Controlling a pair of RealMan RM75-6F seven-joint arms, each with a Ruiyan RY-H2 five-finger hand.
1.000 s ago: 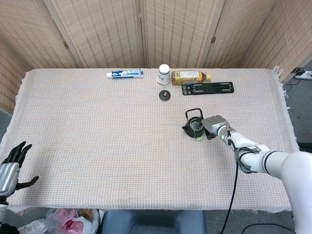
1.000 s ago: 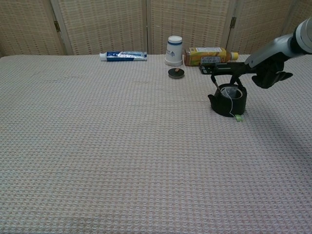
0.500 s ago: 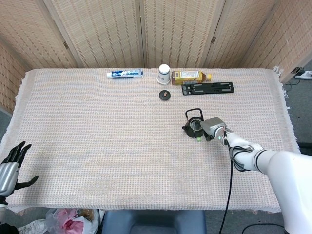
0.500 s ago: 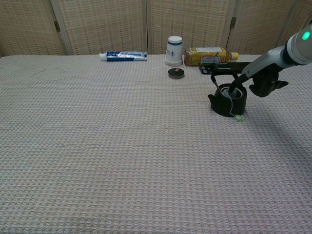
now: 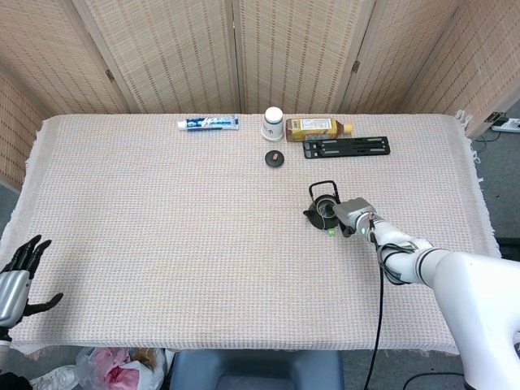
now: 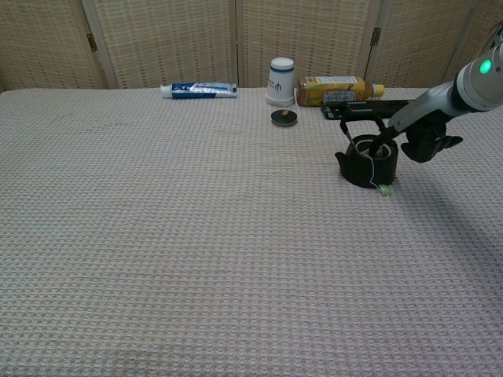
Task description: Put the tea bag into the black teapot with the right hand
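Right hand at black teapot, tea bag string hanging out

Left hand (image 5: pixel 16 280) off the table's (image 6: pixel 157 259) near left corner, fingers spread, holding nothing. Right hand (image 6: pixel 420 140) just beside the black teapot (image 6: pixel 368 161) toward the right edge, one finger reaching into its mouth; grip can't be made out. Tea bag itself not visible; its string runs over the pot's rim, green tag (image 6: pixel 384 189) lying on the table against the pot. Far edge: lid (image 6: pixel 284 118), paper cup (image 6: pixel 280 81), toothpaste (image 6: pixel 198 90), bottle (image 6: pixel 338 88), black rail (image 5: pixel 346 147).
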